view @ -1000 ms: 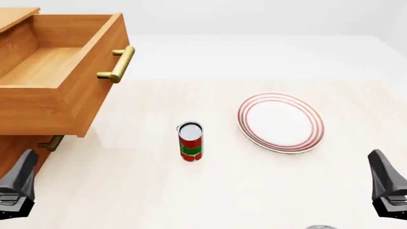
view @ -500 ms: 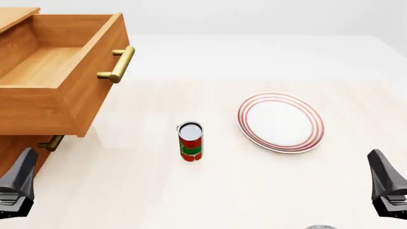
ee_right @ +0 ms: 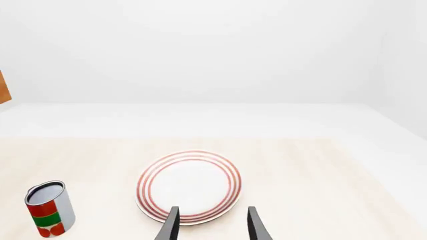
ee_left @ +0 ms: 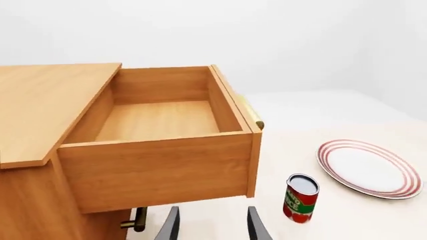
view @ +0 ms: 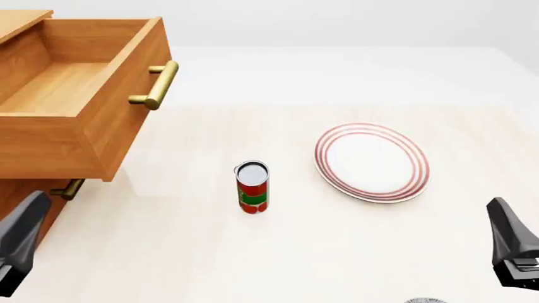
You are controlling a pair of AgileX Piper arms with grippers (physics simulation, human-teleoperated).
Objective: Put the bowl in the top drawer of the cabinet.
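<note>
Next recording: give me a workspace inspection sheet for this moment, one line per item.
Surface: pale table, no spills seen.
Job's things: top drawer of the cabinet is pulled open and empty; only a sliver of speckled rim, perhaps the bowl, shows at the front view's near edge.
Clutter: upright red-and-green can; red-ringed plate.
Grippers: left claw and right claw both open, holding nothing.
Cables: nothing seen.
Surroundings: plain white backdrop, nothing else seen.
</note>
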